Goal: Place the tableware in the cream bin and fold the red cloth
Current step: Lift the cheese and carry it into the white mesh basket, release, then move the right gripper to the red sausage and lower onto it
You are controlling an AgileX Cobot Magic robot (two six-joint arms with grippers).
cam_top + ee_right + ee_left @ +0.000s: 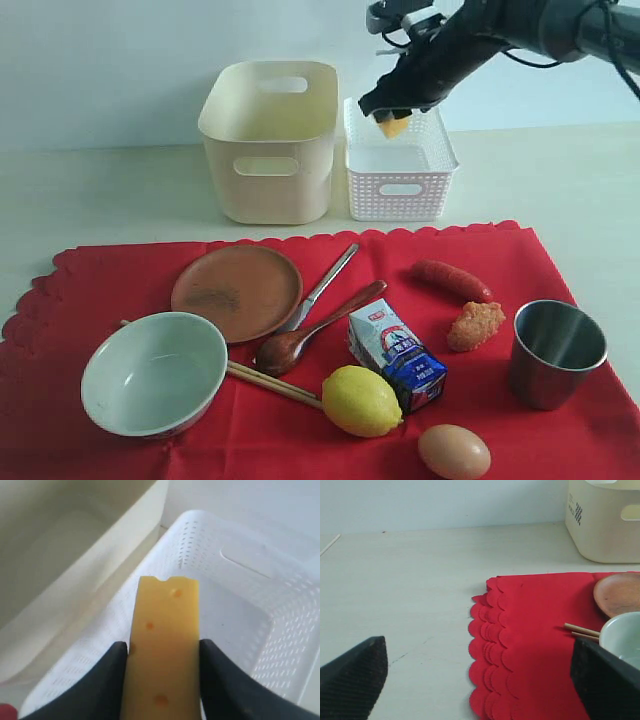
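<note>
I see a pale cream bench (pixel 90 200) reaching to both edges of the frame, matte and faintly scuffed in my left wrist view. Behind it, across the top, runs a plain bluish-white wall (pixel 100 70). The light is soft and even, and the shadows are weak.

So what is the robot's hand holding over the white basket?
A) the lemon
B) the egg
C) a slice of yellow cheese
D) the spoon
C: the right gripper is clamped on a yellow cheese slice with holes, above the white perforated basket. The egg, lemon and spoon lie on the red cloth.
</note>
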